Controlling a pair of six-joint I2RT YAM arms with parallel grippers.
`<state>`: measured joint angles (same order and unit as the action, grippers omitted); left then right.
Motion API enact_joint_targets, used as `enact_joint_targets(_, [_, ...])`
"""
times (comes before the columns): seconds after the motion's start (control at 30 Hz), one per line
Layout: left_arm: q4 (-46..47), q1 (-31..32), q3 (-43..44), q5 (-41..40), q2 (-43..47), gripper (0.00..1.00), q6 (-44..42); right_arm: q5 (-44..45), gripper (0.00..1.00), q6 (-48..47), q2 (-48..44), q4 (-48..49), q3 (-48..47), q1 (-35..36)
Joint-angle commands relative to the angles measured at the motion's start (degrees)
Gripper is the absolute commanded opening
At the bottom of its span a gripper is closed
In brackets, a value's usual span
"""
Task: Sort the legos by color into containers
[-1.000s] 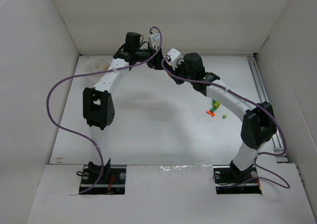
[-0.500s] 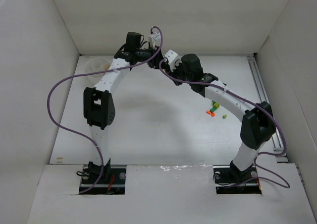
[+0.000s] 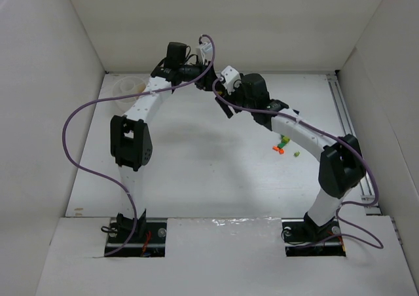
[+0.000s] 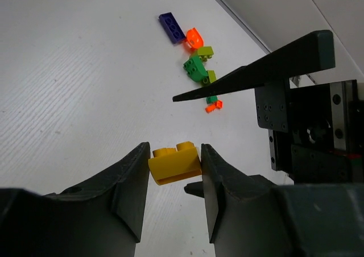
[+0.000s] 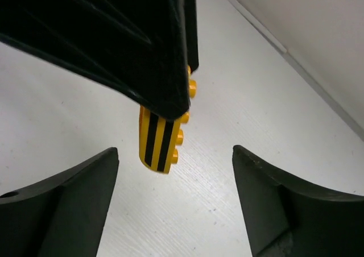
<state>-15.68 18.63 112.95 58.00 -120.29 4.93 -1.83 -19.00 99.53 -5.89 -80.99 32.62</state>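
Yellow lego partly hidden in left hand, white bowl faint

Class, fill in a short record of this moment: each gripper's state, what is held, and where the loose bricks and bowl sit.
left gripper: shut on small yellow plastic brick, above the table
right gripper: open, jaws wide either side of that brick
loose plastic bricks: dark blue, orange and green, clustered on white table
round white bowl: far-left corner, beside the left arm
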Motion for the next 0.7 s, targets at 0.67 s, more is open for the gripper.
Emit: enact_joint_targets(0.67, [7.43,-16.17,-20.31,-37.42,21.68,0.00,-6.94,-4.06,0.93,15.04,-5.57,-0.79,4.62,-13.81])
